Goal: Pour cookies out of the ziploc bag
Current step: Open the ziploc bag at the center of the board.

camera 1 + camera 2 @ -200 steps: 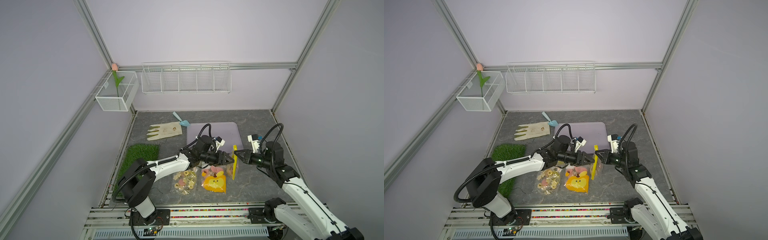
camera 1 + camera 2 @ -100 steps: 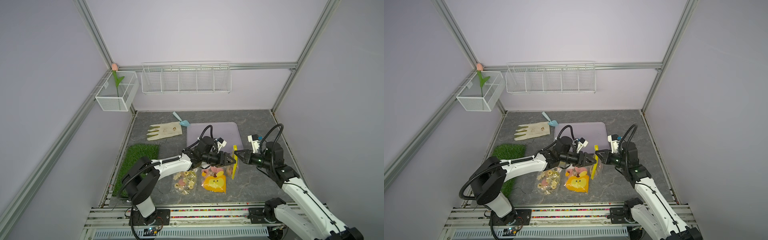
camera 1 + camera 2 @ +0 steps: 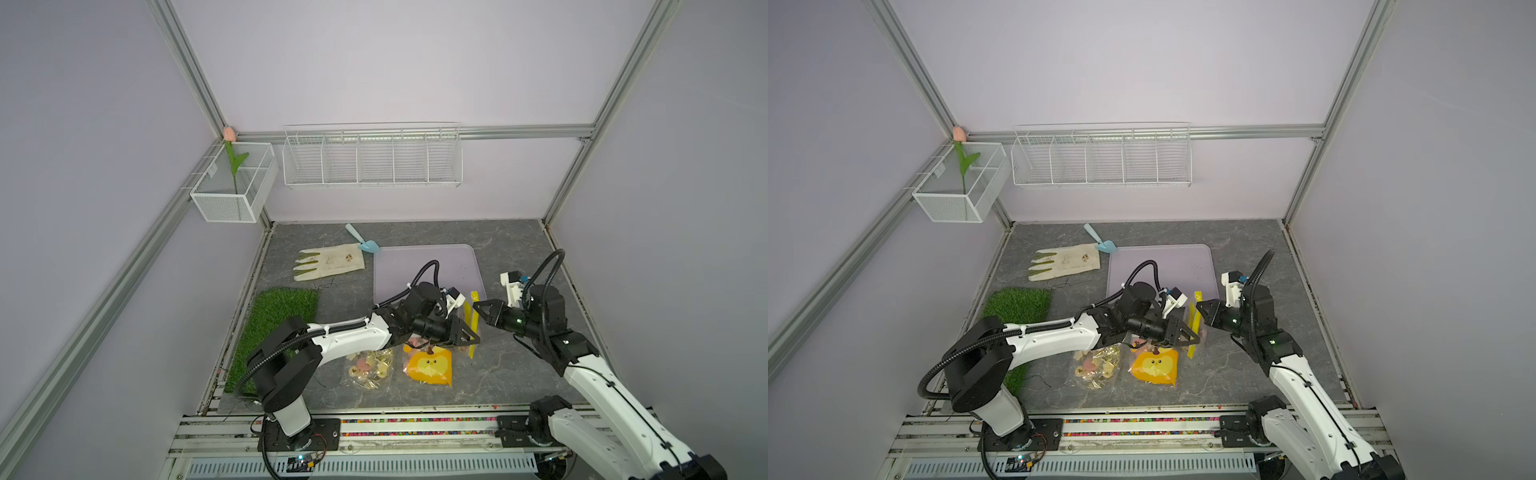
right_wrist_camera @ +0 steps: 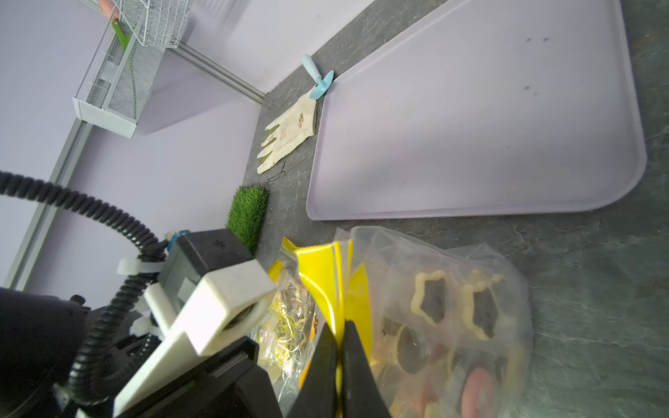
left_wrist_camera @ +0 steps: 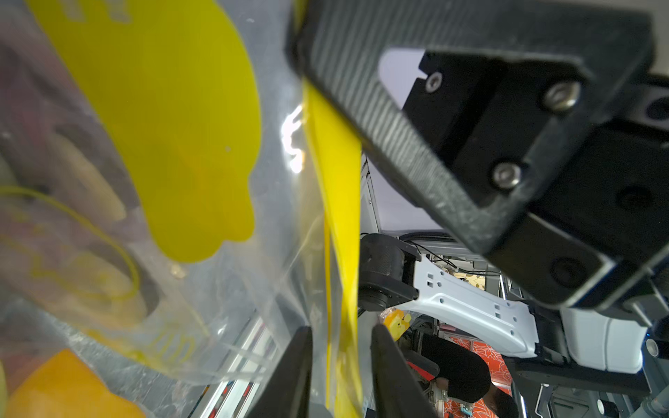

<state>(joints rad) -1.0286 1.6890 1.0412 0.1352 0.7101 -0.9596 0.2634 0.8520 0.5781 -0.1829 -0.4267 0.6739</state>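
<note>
Patience with left jaws, narrowly parted astride a yellow lip (image 5: 340,217) of the ziploc bag (image 4: 456,260): close fully before pulling. Pull against right jaws, clamped shut on the facing lip (image 4: 325,282).

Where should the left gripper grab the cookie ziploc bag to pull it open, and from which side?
Grip the free yellow zip strip at the mouth of the ziploc bag, opposite the lip the right gripper pinches. It is a thin, flat band, stiffer-looking than the clear film, so the left gripper should probably come from its own side, jaws straddling the edge.
</note>
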